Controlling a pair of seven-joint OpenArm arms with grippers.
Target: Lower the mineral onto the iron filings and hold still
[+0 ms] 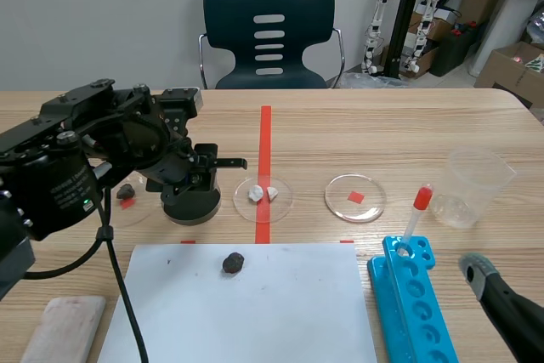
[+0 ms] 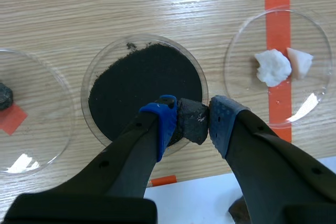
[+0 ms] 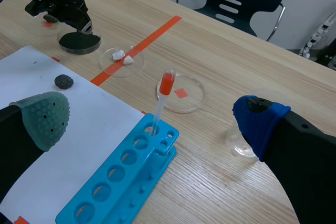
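Mineral point(image 2: 193, 121): dark angular lump, pinched between the blue pads of the left claw point(image 2: 194, 119), which is closed on it, one pad on each flank. Taking 12 o'clock as away from the robot, it hangs over the 5 o'clock rim of the filings dish point(image 2: 85, 90), not over the middle. The black iron filings point(image 2: 136, 87) cover most of the dish floor, their bulk toward 11 o'clock from the lump. Contact with the powder: cannot tell; in the scene view the claw body hides most of the dish. Judgement: the step in hand is the descent. To do it well, nudge toward 11 o'clock first so the lump clears the rim and sits over thick powder. Then come straight down slowly with the squeeze unchanged, stop at first touch and freeze. Any sideways drag would likely plough the filings or shove the light dish. Neighbours: at 9 o'clock of the filings dish, just beside it, is a small dish with a dark pebble point(image 2: 4, 95) and a red mark. At 3 o'clock, white pieces point(image 2: 273, 67) lie in a dish on the red tape line. Farther toward 3 o'clock come a clear dish point(image 1: 355, 197) over a red square, then a beaker point(image 1: 472, 189). At 6 o'clock lies a white sheet point(image 1: 255, 312) with a dark stone point(image 1: 233, 263) on it. The right claw point(image 3: 152, 119) is spread wide, holding nothing. It sits near the blue rack point(image 3: 121, 182) and its red-capped dropper point(image 3: 163, 98), well apart from the work.
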